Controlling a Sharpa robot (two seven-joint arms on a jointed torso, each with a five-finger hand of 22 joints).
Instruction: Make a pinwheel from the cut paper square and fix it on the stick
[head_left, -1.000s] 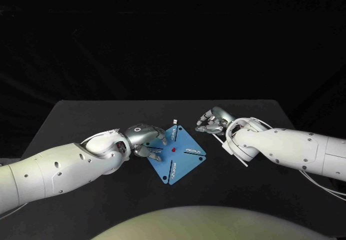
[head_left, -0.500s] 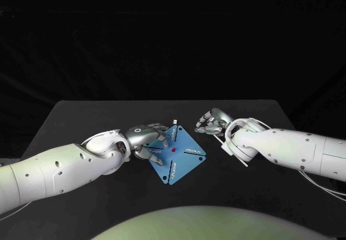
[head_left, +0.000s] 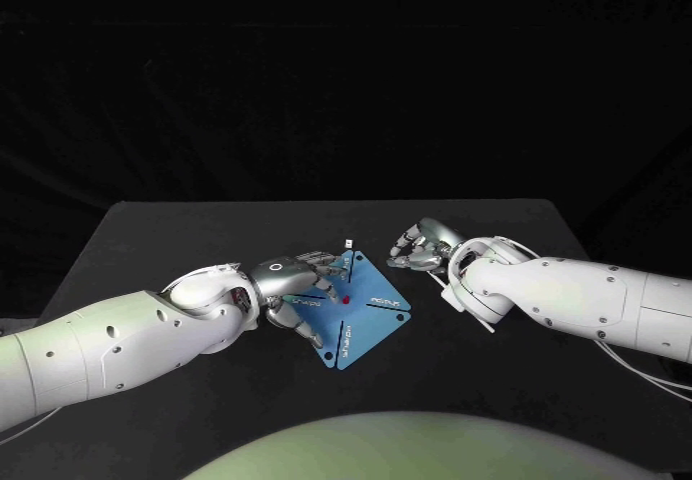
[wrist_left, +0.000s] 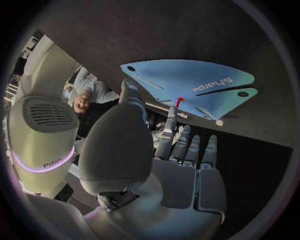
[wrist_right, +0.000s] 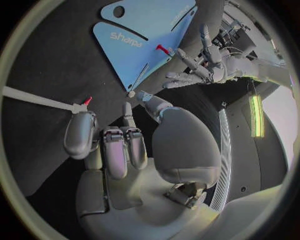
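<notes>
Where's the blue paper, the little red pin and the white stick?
Paper (head_left: 364, 318): head view, on the bare blue sheet just below its middle.
Red pin (wrist_left: 179, 101): left wrist view, on its red shaft.
Stick (wrist_right: 37, 98): right wrist view, partway along its white shaft.

A blue cut paper square (head_left: 353, 305) lies flat on the middle of the black table (head_left: 173, 230), one corner towards the robot and one away from it. A small red pin (head_left: 348, 298) stands at the square's centre and a small white piece (head_left: 349, 242) lies just off its far corner. The left hand (head_left: 296, 275) rests over the left part of the square with its fingers (wrist_right: 187, 62) reaching in beside the pin. The right hand (head_left: 418, 247) hovers above the table just behind and right of the square, apart from it, with the end of a thin white stick (wrist_right: 37, 98) by its fingertips (wrist_right: 80, 131).
</notes>
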